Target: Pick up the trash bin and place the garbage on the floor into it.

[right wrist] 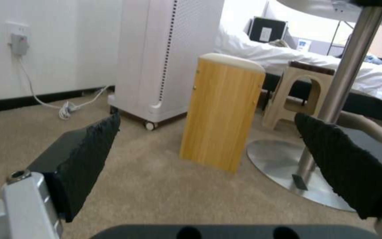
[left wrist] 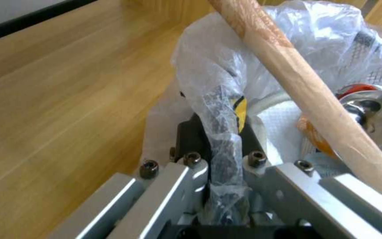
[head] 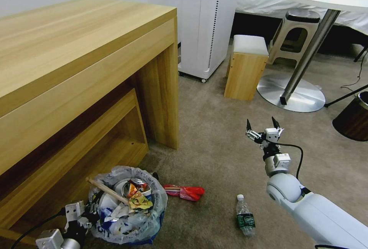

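Seemingly the work is well into its collecting step: from the head view, the trash bin (head: pixel 128 207) sits low on the robot's left, just in front of the wooden desk (head: pixel 76 69), its bag-lined rim crammed with litter, a wooden stick (head: pixel 107 190) poking out over the top and a crushed can (head: pixel 138 184) beside it. The left gripper (head: pixel 89 212) is at the bin's near-left rim. On the floor (head: pixel 214 141), 2 pieces of garbage lie outside the bin: a red wrapper (head: pixel 186 192) just beside it and a plastic bottle (head: pixel 245 215) farther toward the robot's right. The right gripper (head: pixel 263 129) hangs above bare carpet, fingers spread and holding nothing, well apart from both pieces. From the left wrist view, that gripper's jaws are pressed together on a twisted fold of the plastic bag (left wrist: pixel 226 99) at the bin's rim, with the stick crossing just beside them. From the right wrist view, the 2 black pads (right wrist: pixel 89 159) stand wide apart, looking out at a small wooden stool (right wrist: pixel 222 109) and the metal foot of a round table (right wrist: pixel 297 166). My judgement is that the next move calls for the right arm to turn back and drop toward the bottle or the wrapper, while the left keeps its pinch steady so the full bin does not tip.
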`<state>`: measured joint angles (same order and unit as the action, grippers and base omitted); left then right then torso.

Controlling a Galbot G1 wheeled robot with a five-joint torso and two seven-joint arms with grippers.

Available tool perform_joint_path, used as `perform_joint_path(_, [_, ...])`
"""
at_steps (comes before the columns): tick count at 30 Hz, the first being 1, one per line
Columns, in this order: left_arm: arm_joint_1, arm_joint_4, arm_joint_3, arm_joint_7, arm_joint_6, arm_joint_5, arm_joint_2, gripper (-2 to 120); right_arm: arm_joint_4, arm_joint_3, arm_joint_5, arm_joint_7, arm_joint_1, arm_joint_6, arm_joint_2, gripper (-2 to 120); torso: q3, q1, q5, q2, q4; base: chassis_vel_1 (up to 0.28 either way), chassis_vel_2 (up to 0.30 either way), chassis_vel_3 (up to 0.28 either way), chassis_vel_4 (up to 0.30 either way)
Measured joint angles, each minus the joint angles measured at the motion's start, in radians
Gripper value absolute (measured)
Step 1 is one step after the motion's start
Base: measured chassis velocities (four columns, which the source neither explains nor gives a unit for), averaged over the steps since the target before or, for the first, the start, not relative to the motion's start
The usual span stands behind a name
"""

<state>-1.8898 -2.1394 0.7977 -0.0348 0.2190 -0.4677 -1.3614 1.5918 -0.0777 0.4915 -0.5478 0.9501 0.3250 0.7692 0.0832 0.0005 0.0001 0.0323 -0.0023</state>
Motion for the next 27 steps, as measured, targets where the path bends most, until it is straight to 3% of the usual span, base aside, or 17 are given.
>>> perform_joint_path(9, [0.011,0.015,-0.003,0.000,0.000,0.000,-0.001,3,0.044,-0.029,0.095,-0.037,0.043,-0.073,-0.044,100,0.000,0.000,-0.0002,0.000,0.0000,0.000,0.000,0.000,0.000])
perform_joint_path(14, [0.028,0.038,-0.013,-0.002,-0.006,0.002,-0.008,3,0.093,-0.145,0.294,-0.093,0.073,-0.169,-0.109,100,0.000,0.000,0.0000,0.000,-0.0001,0.000,0.000,0.000,0.000])
perform_joint_path(18, [0.033,0.046,-0.016,-0.002,-0.010,0.003,-0.013,3,0.105,-0.181,0.358,-0.102,0.079,-0.197,-0.119,100,0.000,0.000,-0.0002,0.000,-0.0001,0.000,0.000,0.000,0.000])
perform_joint_path(21, [0.039,0.055,-0.017,-0.003,-0.013,0.005,-0.013,3,0.146,-0.250,0.480,-0.156,0.092,-0.270,-0.134,100,0.000,0.000,0.0002,0.000,0.0002,0.000,0.000,0.000,0.000])
perform_joint_path(27, [0.055,0.071,-0.021,-0.003,-0.014,0.005,-0.012,3,0.210,-0.328,0.566,-0.187,0.108,-0.357,-0.172,100,0.000,0.000,-0.0003,0.000,-0.0001,0.000,0.000,0.000,0.000])
